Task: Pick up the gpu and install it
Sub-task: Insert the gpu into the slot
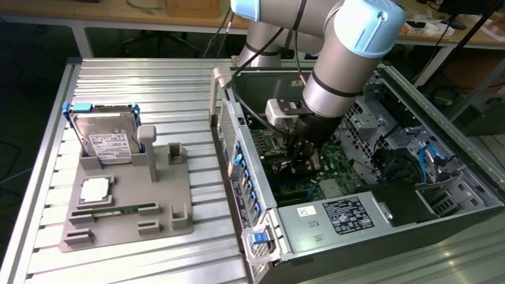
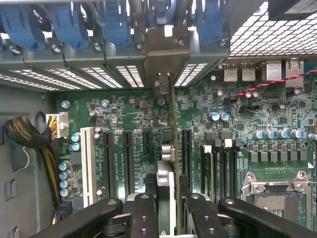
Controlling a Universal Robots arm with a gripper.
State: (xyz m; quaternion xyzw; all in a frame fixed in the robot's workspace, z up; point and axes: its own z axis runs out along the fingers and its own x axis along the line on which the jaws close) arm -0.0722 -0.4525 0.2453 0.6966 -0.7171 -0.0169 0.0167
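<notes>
My gripper (image 2: 168, 201) is deep inside the open computer case (image 1: 236, 148), shut on the gpu (image 2: 167, 173). The wrist view sees the card edge-on between the two black fingers (image 2: 143, 213). It stands upright over the green motherboard (image 2: 124, 114), in line with the black expansion slots (image 2: 128, 158). Its silver bracket (image 2: 161, 49) reaches the case's rear slot wall, under the blue latches (image 2: 114, 20). Whether its edge sits in a slot I cannot tell. In the exterior view the gripper (image 1: 304, 158) hangs low over the board, and the arm covers the card.
A grey holder tray (image 1: 177, 222) on the slatted table carries a hard drive with blue rails (image 1: 103, 139), a processor chip (image 1: 94, 188) and a green memory stick (image 1: 118, 210). Inside the case are the power supply (image 1: 339, 216), a processor socket (image 2: 277, 198) and a cable bundle (image 2: 29, 134).
</notes>
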